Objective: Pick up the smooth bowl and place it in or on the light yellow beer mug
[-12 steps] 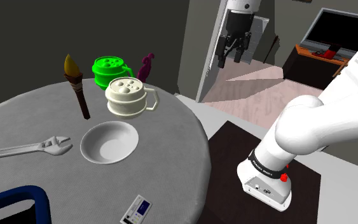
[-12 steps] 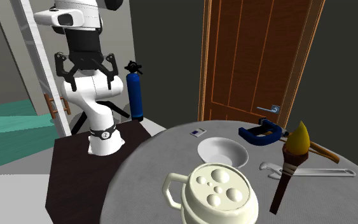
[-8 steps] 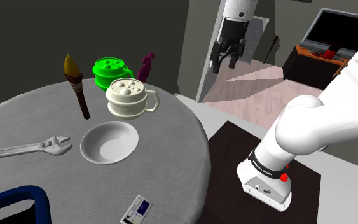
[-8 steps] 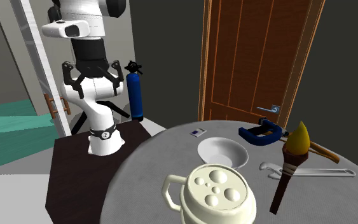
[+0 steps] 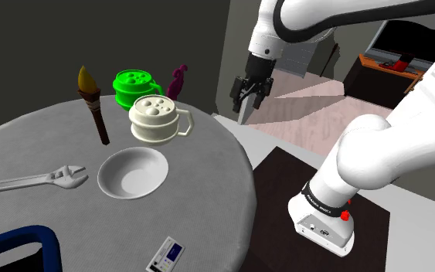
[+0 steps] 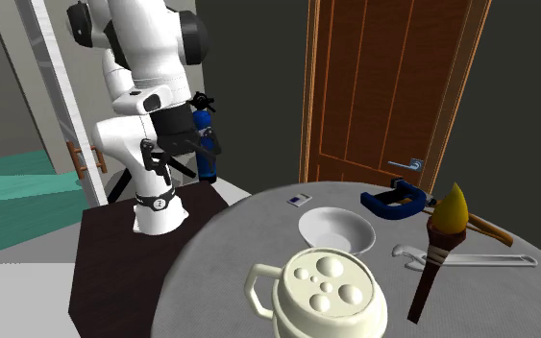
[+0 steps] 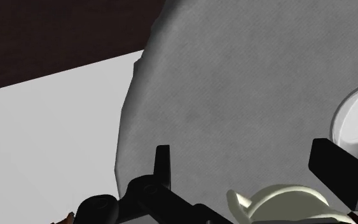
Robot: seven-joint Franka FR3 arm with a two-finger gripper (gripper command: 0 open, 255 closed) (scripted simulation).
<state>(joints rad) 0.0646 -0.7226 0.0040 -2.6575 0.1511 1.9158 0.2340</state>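
Grey table (image 5: 208, 201): white bowl (image 5: 133, 171) untouched, beyond pale mug (image 5: 156, 117) from gripper (image 5: 248, 91). Gripper wide open w/ nothing held; pick & place both left.

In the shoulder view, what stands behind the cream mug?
A green mug stands right behind the cream mug, which covers part of its base. A magenta object stands beside it.

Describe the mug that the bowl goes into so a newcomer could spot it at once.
Start at the round grey table in the shoulder view. Beyond the white bowl, toward the table's far side, stands the mug. It is pale yellow and nearer the bowl, whereas the other mug behind it is bright green.
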